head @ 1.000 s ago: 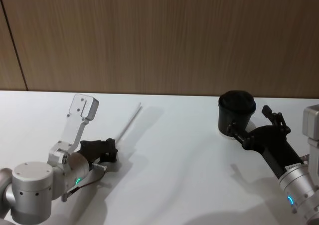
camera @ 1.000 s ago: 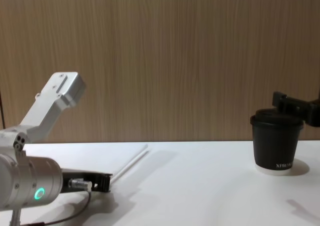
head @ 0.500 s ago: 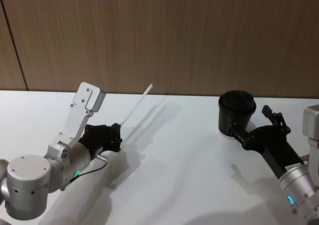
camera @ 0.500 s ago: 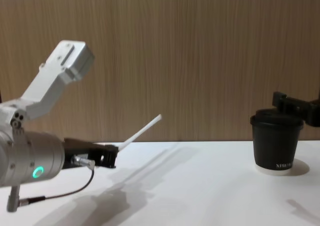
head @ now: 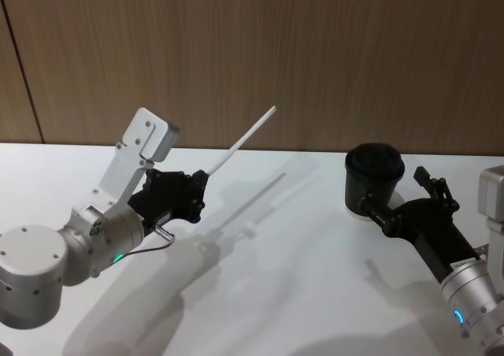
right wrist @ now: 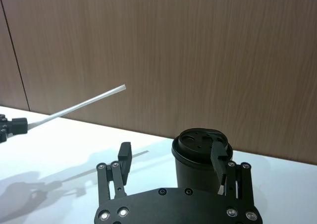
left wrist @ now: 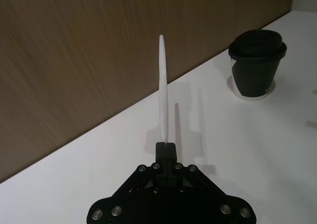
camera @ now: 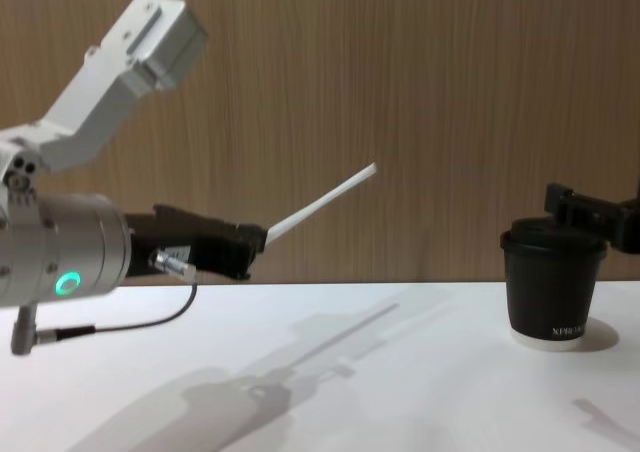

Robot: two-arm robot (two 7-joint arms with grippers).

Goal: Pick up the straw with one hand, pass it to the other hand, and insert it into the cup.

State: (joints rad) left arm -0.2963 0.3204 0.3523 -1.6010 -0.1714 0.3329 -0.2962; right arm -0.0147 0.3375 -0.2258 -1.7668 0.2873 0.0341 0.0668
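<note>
Straw (head: 240, 141) pinched at its lower end in the narrow, closed fingers of the left gripper (head: 198, 184), in the air above the left half of the white table (head: 299, 277). Its free end slants up and rightward across the wood-panelled wall (head: 315, 57). The black lidded paper cup (head: 374, 179) stands upright near the table's far edge, right side. Just beside it, on its near side, the right gripper (head: 394, 190) has its fingers spread wide and empty.

The desk (head: 299, 254) lies bare and open between the left claw (head: 201, 184) and the cup (head: 373, 179). The straw (head: 244, 139), clamped in that claw, slants through the air above. The right claw (head: 394, 189), spread wide, crowds the cup's near side.
</note>
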